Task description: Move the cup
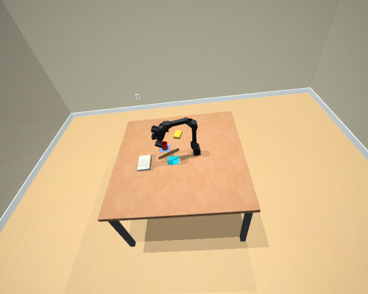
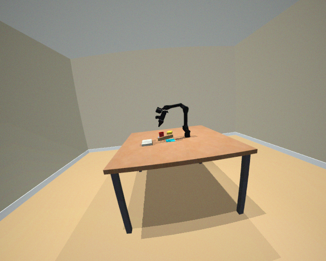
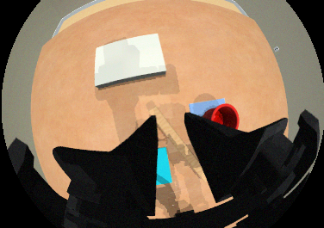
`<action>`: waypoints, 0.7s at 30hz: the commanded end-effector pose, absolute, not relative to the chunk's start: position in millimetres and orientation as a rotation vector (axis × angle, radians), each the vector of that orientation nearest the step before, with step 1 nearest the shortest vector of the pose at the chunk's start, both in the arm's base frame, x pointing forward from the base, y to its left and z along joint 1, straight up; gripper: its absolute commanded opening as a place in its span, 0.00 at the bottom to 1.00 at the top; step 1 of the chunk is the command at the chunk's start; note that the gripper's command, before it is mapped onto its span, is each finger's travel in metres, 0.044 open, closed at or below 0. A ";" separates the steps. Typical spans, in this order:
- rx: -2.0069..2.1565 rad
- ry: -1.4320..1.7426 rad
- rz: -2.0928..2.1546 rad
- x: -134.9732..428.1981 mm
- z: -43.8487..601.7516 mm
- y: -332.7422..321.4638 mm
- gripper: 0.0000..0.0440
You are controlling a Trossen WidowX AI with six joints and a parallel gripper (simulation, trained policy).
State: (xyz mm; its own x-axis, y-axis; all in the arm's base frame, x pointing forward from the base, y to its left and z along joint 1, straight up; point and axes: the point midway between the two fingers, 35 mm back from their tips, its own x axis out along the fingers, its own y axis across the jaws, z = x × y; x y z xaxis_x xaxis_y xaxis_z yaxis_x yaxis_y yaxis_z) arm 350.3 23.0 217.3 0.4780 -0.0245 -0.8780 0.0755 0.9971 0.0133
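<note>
While amid beige walls (image 1: 184,56) (image 2: 152,86) (image 3: 19,80), brown table (image 1: 196,186) (image 2: 185,151) (image 3: 215,50).

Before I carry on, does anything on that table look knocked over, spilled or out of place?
Nothing stands out. The red cup stands upright on the blue pad, and I see no marbles on the table. The wooden bar lies slantwise between the pads, seemingly undamaged.

- Texts, labels, brands: none showing legibly from where I am standing.
- Numbers, signs: none presenting themselves readably on any surface; smallest details remaining too fine to tell.
</note>
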 end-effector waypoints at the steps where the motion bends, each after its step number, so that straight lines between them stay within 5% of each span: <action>1: 0.027 1.131 -0.066 349.0 213.2 19.1 0.27; 21: -0.094 1.427 -0.051 337.7 181.7 -13.5 0.25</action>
State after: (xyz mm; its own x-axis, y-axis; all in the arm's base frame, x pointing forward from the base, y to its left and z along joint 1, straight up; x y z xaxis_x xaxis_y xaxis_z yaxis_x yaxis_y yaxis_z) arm 339.2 -6.1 185.9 0.1817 -0.0807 -0.9800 -0.0016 0.9966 -0.0823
